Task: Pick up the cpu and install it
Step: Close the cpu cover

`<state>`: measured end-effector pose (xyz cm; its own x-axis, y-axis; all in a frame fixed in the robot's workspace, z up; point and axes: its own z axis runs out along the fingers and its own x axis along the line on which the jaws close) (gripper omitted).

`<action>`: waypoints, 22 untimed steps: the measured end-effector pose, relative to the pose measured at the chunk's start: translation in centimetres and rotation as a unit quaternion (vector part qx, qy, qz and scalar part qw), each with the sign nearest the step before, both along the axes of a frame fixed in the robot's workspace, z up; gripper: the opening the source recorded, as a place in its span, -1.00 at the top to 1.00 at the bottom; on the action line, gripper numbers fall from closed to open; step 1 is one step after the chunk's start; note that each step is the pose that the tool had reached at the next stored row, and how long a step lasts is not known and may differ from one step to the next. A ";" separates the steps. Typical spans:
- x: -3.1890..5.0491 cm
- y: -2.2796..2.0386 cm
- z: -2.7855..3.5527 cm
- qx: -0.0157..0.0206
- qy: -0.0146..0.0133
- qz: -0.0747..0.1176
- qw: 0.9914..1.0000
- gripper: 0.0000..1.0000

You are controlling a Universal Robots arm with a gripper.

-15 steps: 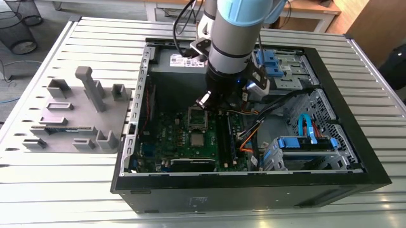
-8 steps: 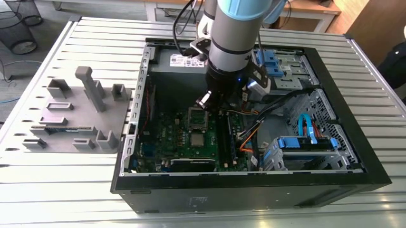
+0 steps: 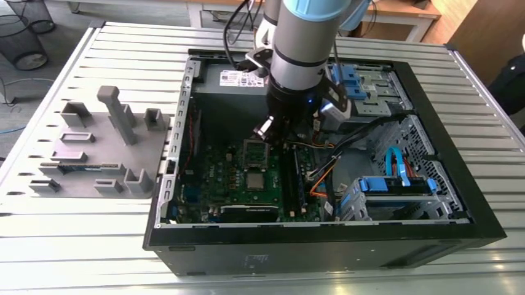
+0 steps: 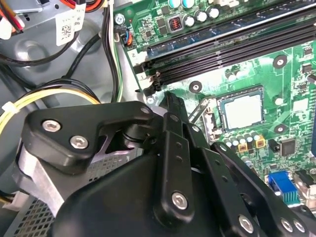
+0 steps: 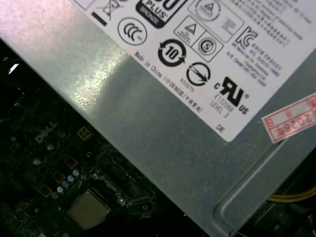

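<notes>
**Exterior view.** Even, diffuse light falls on the slatted table [image 3: 74, 246], whose ribs shine pale. The inside of the computer case [image 3: 328, 249], below and around the claw [image 3: 275, 132], lies in shade. A small blue-white glow marks the arm [image 3: 303, 49] just above the claw.

**Second wrist view.** The green board [image 4: 296, 74] beyond the claw is brightly lit, and the metal top of the chip [image 4: 242, 109] is washed nearly white. The claw's black body is dark, with dull glints on its screws.

**First wrist view.** A broad sheen crosses the grey metal box [image 5: 148, 128]; the board beside it is dim and murky.
</notes>
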<state>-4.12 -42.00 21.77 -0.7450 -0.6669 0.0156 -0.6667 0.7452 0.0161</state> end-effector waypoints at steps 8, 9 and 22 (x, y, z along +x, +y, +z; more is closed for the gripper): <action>0.00 0.01 0.74 -0.004 0.000 0.000 1.000 0.79; 0.00 0.01 0.79 -0.004 0.000 0.000 1.000 0.79; 0.00 0.03 1.19 -0.018 0.000 0.002 1.000 0.79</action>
